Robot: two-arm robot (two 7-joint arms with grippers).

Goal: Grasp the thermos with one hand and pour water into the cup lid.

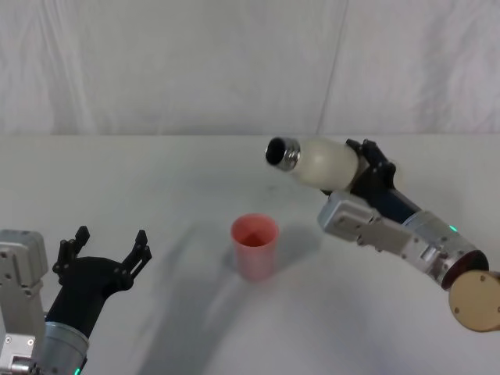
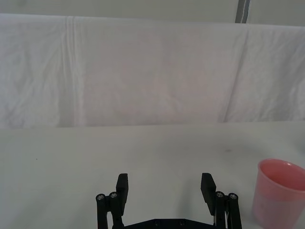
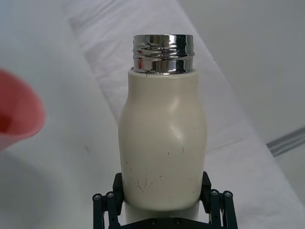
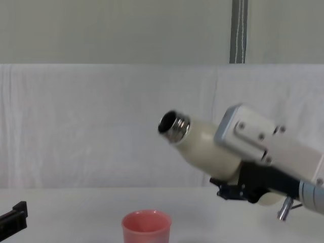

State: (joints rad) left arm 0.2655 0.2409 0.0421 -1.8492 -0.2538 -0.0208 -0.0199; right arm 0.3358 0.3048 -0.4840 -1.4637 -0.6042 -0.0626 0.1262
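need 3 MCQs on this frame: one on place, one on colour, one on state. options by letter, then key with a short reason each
1. Where is the thermos?
A. standing on the table
B. held in the air by the right gripper
C. held by the left gripper

2. What colour is the cup lid?
A. pink
B. blue
C. green

3. How is the left gripper?
A. shut on the cup lid
B. shut on the thermos
C. open, holding nothing

Key: 1 B, the right jaws clamp its base, neck tilted above the cup lid's level. 2 A, pink in head and chest views. 3 C, its jaws stand apart with only the table between them.
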